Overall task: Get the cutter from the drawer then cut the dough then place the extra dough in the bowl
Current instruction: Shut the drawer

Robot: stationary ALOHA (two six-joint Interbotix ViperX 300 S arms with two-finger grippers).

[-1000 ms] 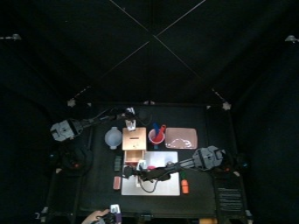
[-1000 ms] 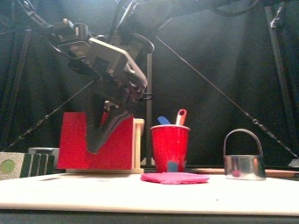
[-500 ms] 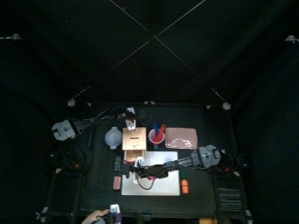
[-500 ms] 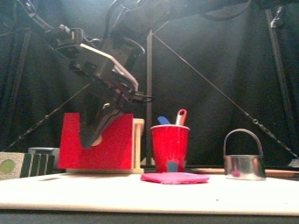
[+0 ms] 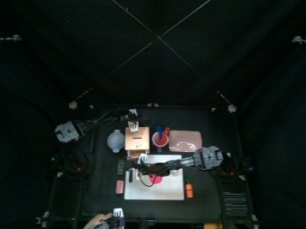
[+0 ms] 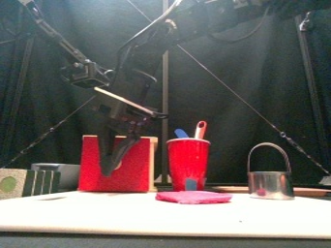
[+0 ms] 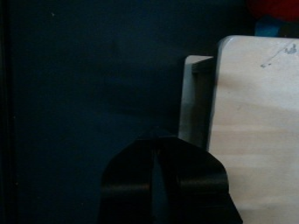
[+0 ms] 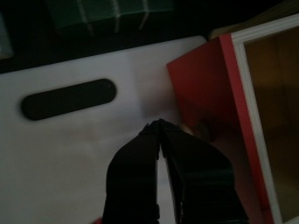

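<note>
The pale wooden box [image 5: 136, 139] stands behind the white cutting board [image 5: 174, 185], its red drawer front [image 6: 114, 167] facing the front. My right gripper [image 6: 124, 145] hangs shut just before that front; in the right wrist view its tips [image 8: 156, 128] are over the board [image 8: 82, 149] beside the red front [image 8: 205, 96]. A flat piece of pink dough [image 6: 195, 197] lies on the board. The round metal cutter [image 6: 269, 180] with its wire handle stands at the right. My left gripper [image 7: 158, 142] is shut beside the box's [image 7: 260, 105] back end.
A red cup [image 6: 188, 163] with a blue and a red toy knife stands right of the box. The blue-grey bowl [image 5: 114, 140] sits left of the box and the pink tray [image 5: 187, 140] to the right of the cup.
The red drawer front has moved back toward the box, and my right gripper has travelled back with it. The left arm has come down a little.
</note>
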